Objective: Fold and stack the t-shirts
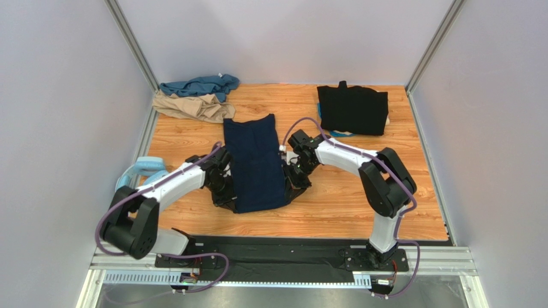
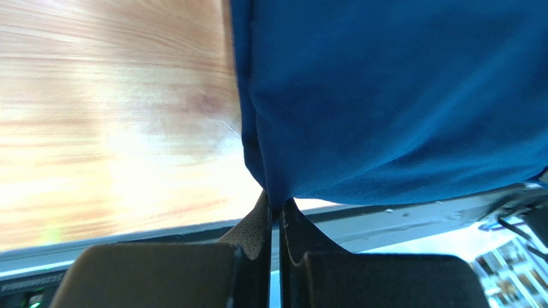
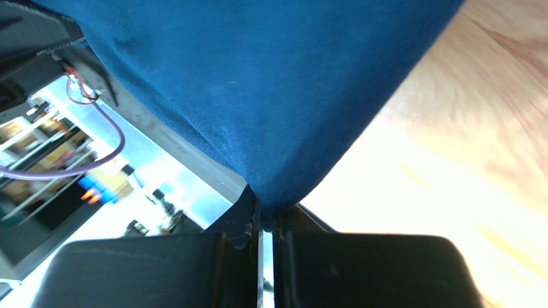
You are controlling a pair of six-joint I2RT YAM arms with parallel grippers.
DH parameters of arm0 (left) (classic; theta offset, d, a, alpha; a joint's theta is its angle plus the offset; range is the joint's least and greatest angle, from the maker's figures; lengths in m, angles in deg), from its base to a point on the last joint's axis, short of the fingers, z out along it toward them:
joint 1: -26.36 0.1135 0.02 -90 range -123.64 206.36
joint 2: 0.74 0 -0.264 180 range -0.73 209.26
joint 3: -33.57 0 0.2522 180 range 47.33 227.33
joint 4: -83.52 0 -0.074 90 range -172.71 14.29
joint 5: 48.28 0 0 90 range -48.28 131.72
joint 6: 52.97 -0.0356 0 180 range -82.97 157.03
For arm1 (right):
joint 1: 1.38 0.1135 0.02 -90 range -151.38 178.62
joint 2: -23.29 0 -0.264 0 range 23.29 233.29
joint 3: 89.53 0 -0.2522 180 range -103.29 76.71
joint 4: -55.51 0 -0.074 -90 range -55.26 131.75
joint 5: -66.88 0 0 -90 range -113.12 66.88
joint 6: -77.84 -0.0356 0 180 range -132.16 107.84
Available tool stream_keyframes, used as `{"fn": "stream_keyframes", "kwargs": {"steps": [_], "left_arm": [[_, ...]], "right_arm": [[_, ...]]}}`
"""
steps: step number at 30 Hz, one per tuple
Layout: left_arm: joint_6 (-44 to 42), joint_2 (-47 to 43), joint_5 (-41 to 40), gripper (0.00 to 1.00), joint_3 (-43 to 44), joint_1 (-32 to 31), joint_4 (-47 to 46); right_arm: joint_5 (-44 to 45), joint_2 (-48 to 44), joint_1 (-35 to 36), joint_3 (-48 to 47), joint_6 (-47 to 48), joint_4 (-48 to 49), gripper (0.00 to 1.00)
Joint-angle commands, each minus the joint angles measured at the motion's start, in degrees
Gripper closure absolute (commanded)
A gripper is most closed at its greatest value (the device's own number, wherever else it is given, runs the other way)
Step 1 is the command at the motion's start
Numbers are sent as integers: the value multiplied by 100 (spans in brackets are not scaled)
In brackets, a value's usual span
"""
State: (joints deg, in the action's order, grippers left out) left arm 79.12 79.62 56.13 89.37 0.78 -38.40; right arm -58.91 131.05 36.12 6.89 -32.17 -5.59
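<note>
Left hand (image 2: 274, 206) is clamped shut on the left edge of the navy t-shirt (image 1: 257, 163), toward its close end; right hand (image 3: 265, 210) likewise grips the right edge. I see the shirt lying mid bench (image 1: 361, 210), long axis running away from me, far hem straight ahead of both hands.

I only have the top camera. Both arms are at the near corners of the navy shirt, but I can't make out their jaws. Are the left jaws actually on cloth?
Observer: Yes. The left wrist view shows the left jaws shut on the near edge of the navy t-shirt, with cloth pinched right at the tips.
Operator: And the right side?
Observer: The right wrist view shows the right jaws shut on a corner of the same shirt.
</note>
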Motion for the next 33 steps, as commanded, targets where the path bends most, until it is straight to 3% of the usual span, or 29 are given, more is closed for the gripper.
{"fn": "stream_keyframes", "kwargs": {"steps": [1,11,24,33], "left_arm": [[-122,-810,-843,100,628,1,437],[10,-671,-1397,100,1833,9,1114],[-789,1401,-2223,100,3907,413,1440],[-1255,2739,-2224,100,5295,844,1238]], "right_arm": [[581,-678,3,-689,331,-670,100],[494,121,-128,-2658,481,-1550,100],[178,2431,-611,-6049,33,-1824,100],[-463,2934,-998,-6210,-547,-639,100]]}}
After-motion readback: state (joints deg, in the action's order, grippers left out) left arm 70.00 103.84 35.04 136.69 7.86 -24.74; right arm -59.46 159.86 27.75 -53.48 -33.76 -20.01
